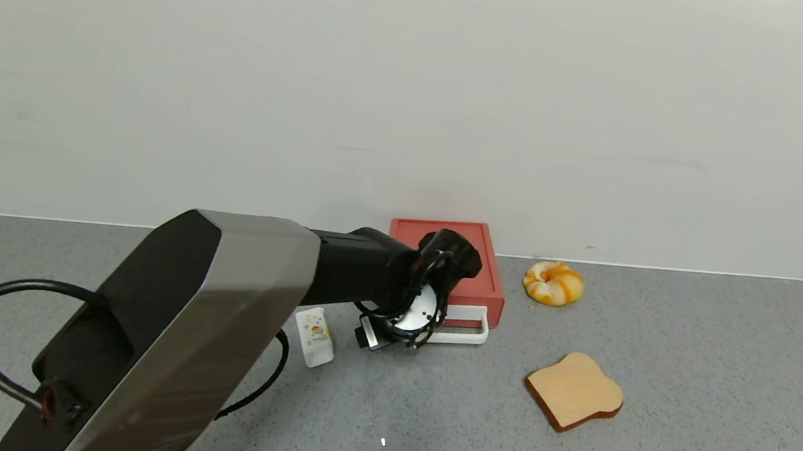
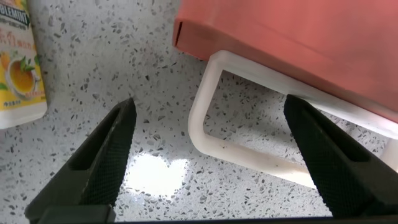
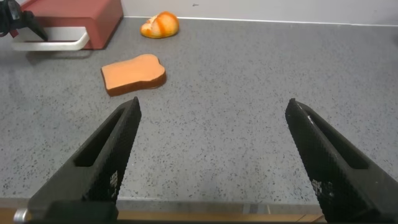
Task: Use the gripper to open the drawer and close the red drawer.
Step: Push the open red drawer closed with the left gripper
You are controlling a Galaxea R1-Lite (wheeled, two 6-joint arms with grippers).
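Just ahead, drawer point(image 2: 298, 37) handle point(image 2: 249, 149) lies between left gripper point(image 2: 211, 155) jaws.

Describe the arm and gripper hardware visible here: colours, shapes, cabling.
The left arm has a bulky, faceted silver shell with black side panels and a black cylindrical forearm. A thick black cable loops from its base. The wrist carries a round silver plate ringed by thin black cables. The left gripper and right gripper each have two black wedge-shaped fingers with ribbed inner pads.

Right hand point(image 3: 211, 162) spread wide over grey countertop point(image 3: 249, 81), toast slice point(image 3: 133, 73) and drawer point(image 3: 74, 18) beyond.
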